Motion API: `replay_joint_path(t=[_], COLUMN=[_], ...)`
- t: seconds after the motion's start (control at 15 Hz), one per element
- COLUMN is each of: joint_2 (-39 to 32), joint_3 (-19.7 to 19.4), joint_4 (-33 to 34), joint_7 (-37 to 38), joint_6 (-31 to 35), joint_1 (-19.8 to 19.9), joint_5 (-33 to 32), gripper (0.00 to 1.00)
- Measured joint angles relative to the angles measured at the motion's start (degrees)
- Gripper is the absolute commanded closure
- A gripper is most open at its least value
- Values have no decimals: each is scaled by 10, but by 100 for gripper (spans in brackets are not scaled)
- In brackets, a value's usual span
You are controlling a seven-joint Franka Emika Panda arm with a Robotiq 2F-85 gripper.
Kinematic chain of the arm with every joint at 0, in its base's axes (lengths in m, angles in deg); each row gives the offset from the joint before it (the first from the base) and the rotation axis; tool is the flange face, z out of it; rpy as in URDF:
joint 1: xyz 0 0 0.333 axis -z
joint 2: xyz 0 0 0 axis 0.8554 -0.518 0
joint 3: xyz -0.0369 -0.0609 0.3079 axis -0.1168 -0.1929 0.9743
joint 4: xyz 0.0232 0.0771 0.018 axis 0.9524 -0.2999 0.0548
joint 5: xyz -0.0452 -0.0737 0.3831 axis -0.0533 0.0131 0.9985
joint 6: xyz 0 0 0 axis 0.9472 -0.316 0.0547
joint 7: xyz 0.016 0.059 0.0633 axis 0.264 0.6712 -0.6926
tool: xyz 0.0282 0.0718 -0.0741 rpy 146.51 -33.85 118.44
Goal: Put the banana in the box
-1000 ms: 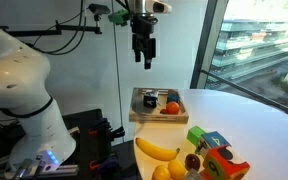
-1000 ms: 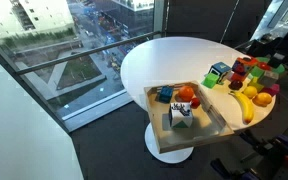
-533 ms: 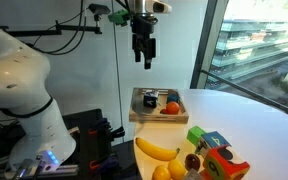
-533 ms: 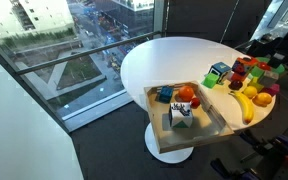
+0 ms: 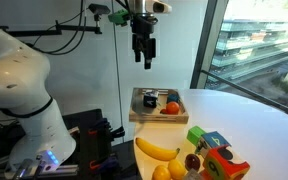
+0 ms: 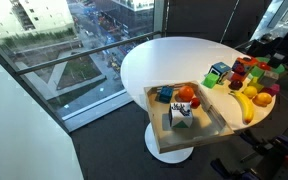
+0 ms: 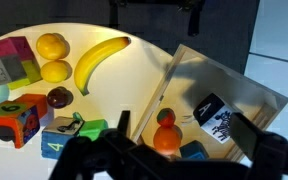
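Observation:
The yellow banana [image 5: 156, 151] lies on the round white table, near its edge, outside the box; it also shows in an exterior view [image 6: 246, 106] and in the wrist view [image 7: 96, 62]. The light-wood box [image 5: 136, 112] stands at the table's edge and holds an orange fruit, a red one, a blue block and a black-and-white block; it also shows in an exterior view [image 6: 156, 135] and in the wrist view [image 7: 269, 98]. My gripper [image 5: 144, 61] hangs high above the box, open and empty; its fingers frame the wrist view [image 7: 179, 135].
Two round yellow-orange fruits [image 7: 52, 57], a dark fruit [image 7: 59, 97] and colourful toy blocks [image 5: 213, 151] crowd the table beside the banana. A large window [image 5: 254, 40] runs behind the table. The robot base [image 5: 19, 90] stands next to the table.

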Motion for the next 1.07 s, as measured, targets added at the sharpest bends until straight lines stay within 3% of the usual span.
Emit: replay_joint_path(t=[0.53, 1.07], joint_2=[-7, -34], joint_3=[-14, -23], joint_4=[-2, -37], joint_7=[0, 13], joint_6=[0, 31], joint_1=[7, 51], joint_5=[-1, -29], gripper=[0, 0])
